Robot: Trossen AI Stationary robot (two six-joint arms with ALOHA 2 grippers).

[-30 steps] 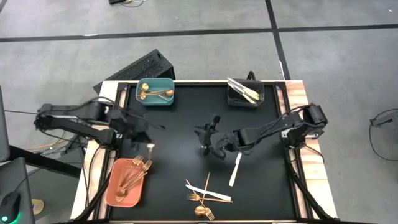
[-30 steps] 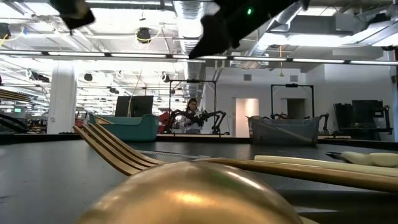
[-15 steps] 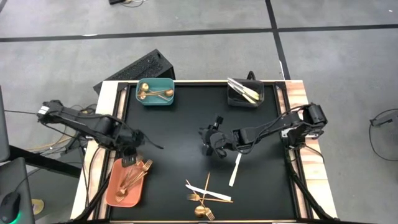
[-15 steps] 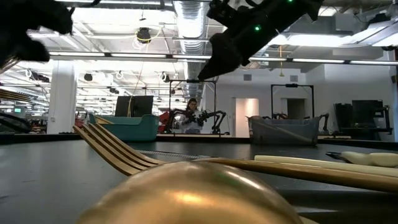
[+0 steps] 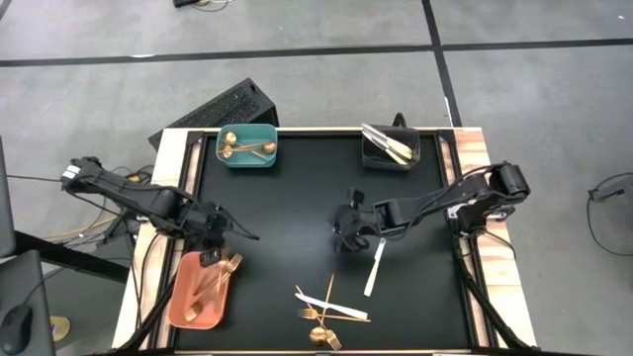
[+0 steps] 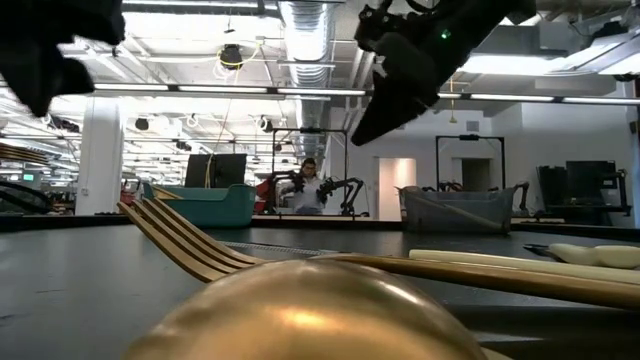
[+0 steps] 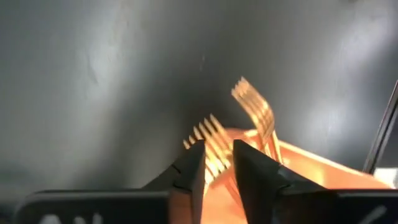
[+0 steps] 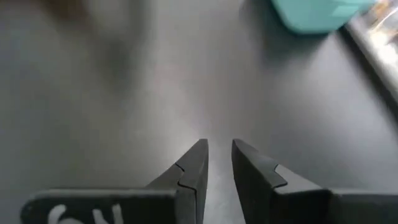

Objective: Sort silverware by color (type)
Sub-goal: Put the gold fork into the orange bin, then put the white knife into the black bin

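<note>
My left gripper (image 5: 210,255) (image 7: 217,165) hangs over the far end of the salmon bin (image 5: 182,309), fingers pointing down with a narrow gap. Gold forks (image 5: 210,285) (image 7: 254,107) lie in that bin, tines toward the far edge. My right gripper (image 5: 344,240) (image 8: 219,152) hovers open over the bare middle of the table with nothing between its fingers. A white knife (image 5: 374,269) lies on the mat just near-right of it. A small heap of gold and white silverware (image 5: 326,311) lies at the near edge. My left gripper has a gold fork (image 7: 207,138) running into the narrow gap between its fingers, tines beyond the tips, over the salmon bin. The fingers come from above. Whether they touch the fork I cannot tell.
A teal bin (image 5: 247,146) (image 8: 317,15) with gold spoons stands at the far left. A dark bin (image 5: 389,146) with white knives stands at the far right. The low view is filled by a gold spoon (image 6: 300,310) and fork (image 6: 180,240) of the near heap.
My left gripper has carried a gold fork toward the near edge and down, turning, until it hangs over the salmon bin's far end; the fork now lies among those in the bin. My right gripper has drifted toward the table's right edge and tipped further down.
</note>
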